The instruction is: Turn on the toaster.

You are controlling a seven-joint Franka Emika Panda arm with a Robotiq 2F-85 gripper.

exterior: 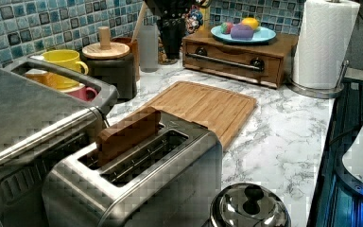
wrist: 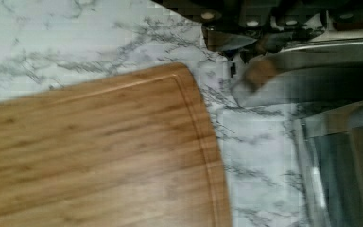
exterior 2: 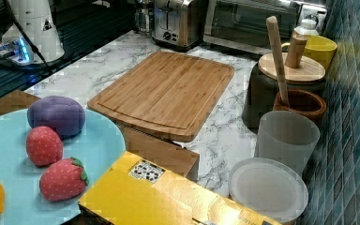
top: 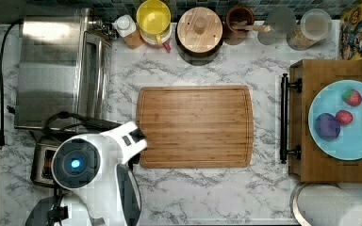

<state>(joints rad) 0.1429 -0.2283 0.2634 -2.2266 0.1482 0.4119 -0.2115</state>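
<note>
Broadly, the marble bench [top: 207, 197] carries a steel toaster oven [top: 56, 70] in the top view's upper-left corner, pushed back toward the tiled wall, probably to keep the middle free for work. A bamboo cutting board [top: 195, 126] lies flat at the bench's centre, and a wooden drawer box [exterior: 238, 56] holding a blue plate [top: 353, 141] of toy fruit sits at the top view's right edge. The arm [top: 99, 165] rises from the bench's lower-left corner in the top view, its wrist hanging over the gap between board and toaster, which looks like an approach to the task. The gripper is not wide open. The toaster [exterior: 137, 179] stands just in front of the toaster oven, near that same corner: a small shiny steel box with two long dark slots, a brown slice of bread [exterior: 127, 135] standing tall in one, so the lever is likely not yet pressed.
</note>
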